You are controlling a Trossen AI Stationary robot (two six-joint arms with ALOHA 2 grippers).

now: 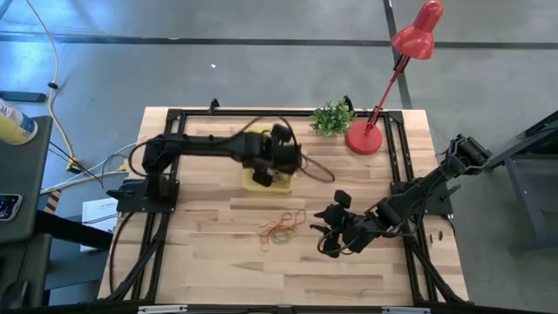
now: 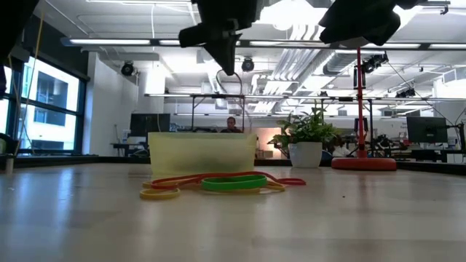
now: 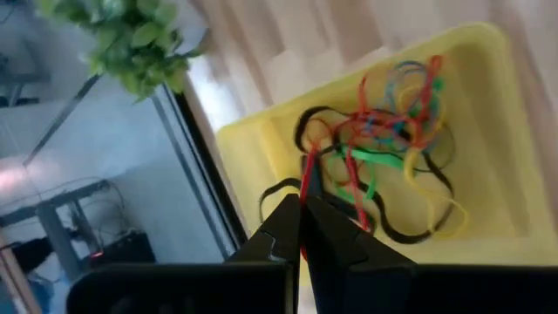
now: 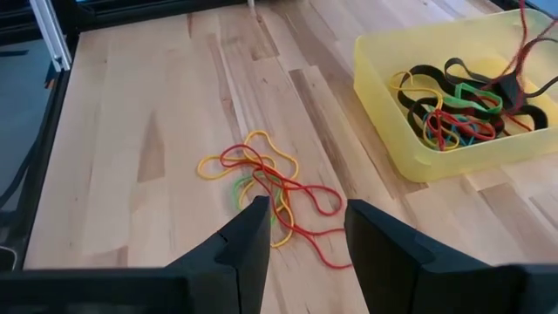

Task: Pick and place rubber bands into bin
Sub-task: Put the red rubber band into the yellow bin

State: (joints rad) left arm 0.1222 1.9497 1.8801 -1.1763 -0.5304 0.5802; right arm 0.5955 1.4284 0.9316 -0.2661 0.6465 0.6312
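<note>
A pale wooden plank table (image 1: 200, 253) with a black metal frame along its edges carries a small shallow yellow plastic bin (image 1: 261, 182) near its middle, toward the far edge. Between the bin and the near edge lies a loose tangle of red, yellow and green rubber bands (image 4: 266, 187). By the far right corner stand a small green potted plant (image 1: 332, 118) and the round red base of a desk lamp (image 1: 364, 138).

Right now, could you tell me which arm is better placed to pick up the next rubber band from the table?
The right. Its open gripper hovers over the loose rubber bands on the table, while the left gripper is shut on a red band above the bin.
</note>
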